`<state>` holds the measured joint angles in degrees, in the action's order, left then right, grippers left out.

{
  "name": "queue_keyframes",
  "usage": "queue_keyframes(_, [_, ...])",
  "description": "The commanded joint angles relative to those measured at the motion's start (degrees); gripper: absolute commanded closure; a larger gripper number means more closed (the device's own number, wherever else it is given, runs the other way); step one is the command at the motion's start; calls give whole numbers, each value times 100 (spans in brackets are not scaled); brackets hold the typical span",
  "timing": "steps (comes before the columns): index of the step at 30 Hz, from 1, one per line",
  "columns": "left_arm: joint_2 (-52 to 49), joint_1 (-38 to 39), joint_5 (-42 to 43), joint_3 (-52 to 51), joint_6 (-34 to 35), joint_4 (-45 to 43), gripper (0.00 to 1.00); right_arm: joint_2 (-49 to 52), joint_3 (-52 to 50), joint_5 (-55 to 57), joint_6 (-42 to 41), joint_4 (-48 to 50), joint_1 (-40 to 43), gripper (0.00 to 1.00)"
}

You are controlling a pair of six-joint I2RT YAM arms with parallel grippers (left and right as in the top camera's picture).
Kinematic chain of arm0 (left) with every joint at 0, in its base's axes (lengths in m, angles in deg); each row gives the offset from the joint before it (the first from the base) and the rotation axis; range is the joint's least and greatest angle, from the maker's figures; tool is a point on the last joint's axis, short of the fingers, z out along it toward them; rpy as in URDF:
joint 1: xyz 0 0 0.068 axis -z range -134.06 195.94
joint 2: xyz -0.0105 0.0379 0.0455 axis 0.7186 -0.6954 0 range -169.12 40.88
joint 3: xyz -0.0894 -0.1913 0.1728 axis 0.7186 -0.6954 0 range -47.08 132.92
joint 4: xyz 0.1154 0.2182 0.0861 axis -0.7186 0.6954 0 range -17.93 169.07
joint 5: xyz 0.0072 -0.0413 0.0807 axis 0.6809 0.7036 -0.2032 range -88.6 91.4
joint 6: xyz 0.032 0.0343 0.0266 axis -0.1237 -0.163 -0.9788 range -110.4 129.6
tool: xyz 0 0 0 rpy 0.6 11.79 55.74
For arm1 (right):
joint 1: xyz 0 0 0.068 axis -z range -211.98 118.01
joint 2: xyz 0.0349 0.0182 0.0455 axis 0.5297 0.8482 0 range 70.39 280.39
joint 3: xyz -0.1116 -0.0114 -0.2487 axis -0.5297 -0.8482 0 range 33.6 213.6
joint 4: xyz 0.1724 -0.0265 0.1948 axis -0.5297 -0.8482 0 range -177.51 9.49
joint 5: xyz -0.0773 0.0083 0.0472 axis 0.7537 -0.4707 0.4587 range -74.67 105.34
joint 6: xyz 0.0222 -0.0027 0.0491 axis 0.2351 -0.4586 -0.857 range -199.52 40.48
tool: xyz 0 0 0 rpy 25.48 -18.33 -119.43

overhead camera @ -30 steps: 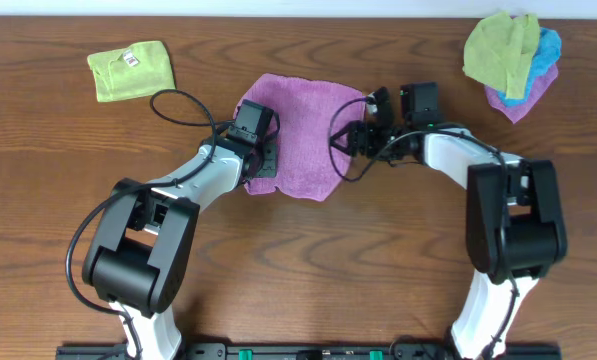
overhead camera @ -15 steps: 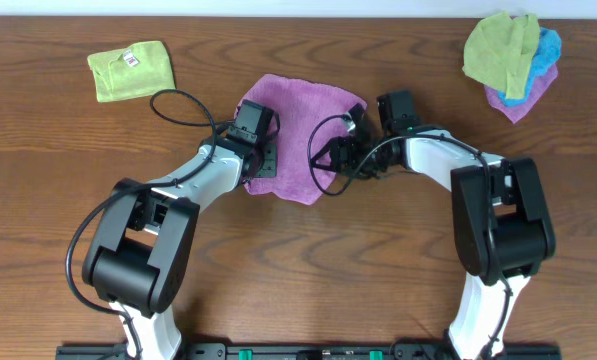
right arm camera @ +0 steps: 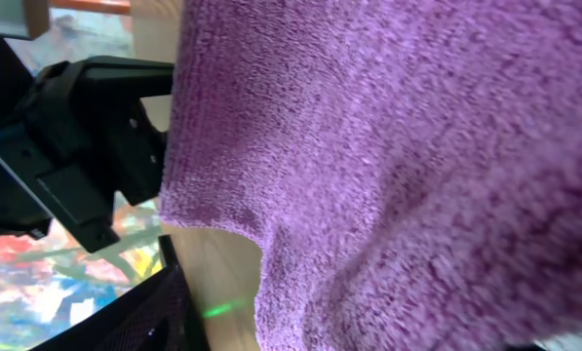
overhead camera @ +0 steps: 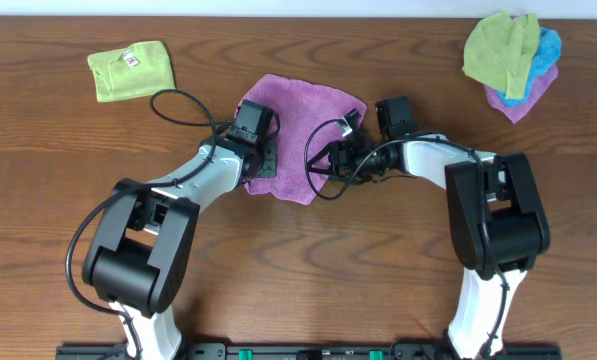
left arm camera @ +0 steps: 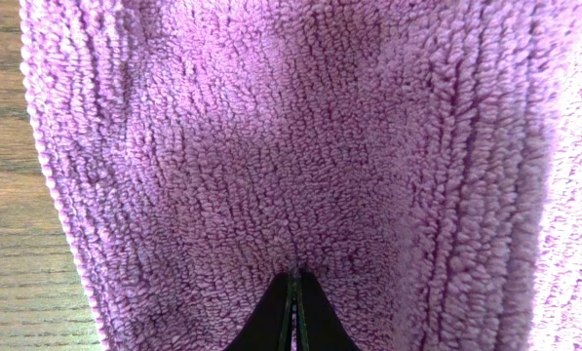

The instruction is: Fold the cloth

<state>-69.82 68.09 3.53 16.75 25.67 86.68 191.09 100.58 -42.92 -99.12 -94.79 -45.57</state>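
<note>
The purple cloth (overhead camera: 296,125) lies on the wooden table at the centre, its right part lifted and drawn over to the left. My left gripper (overhead camera: 262,166) is at the cloth's lower left edge. In the left wrist view its jaws (left arm camera: 295,281) are shut on the purple cloth (left arm camera: 271,136). My right gripper (overhead camera: 334,160) is at the cloth's right edge and holds it raised. In the right wrist view the purple cloth (right arm camera: 388,146) hangs across the frame and hides the jaws. Only one dark finger (right arm camera: 159,312) shows there.
A folded green cloth (overhead camera: 130,70) lies at the far left. A pile of green, blue and purple cloths (overhead camera: 511,58) sits at the far right corner. Black cables loop beside both wrists. Bare wood (overhead camera: 308,260) lies in front of the cloth.
My right gripper has moved left with the cloth's right edge, so the cloth is narrower and its right side is folded inward. My left arm has not moved.
</note>
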Motion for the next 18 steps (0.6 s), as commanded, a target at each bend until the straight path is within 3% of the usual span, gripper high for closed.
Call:
queue_keyframes(1, [-398,-39,-87,-142,-90,136,94,-267,-55,-286,-166,48,-63,30])
queue_keyframes(18, [-398,-396,-750,-142,-321,138,94,-2094,-55,-605,-802,442,7,26])
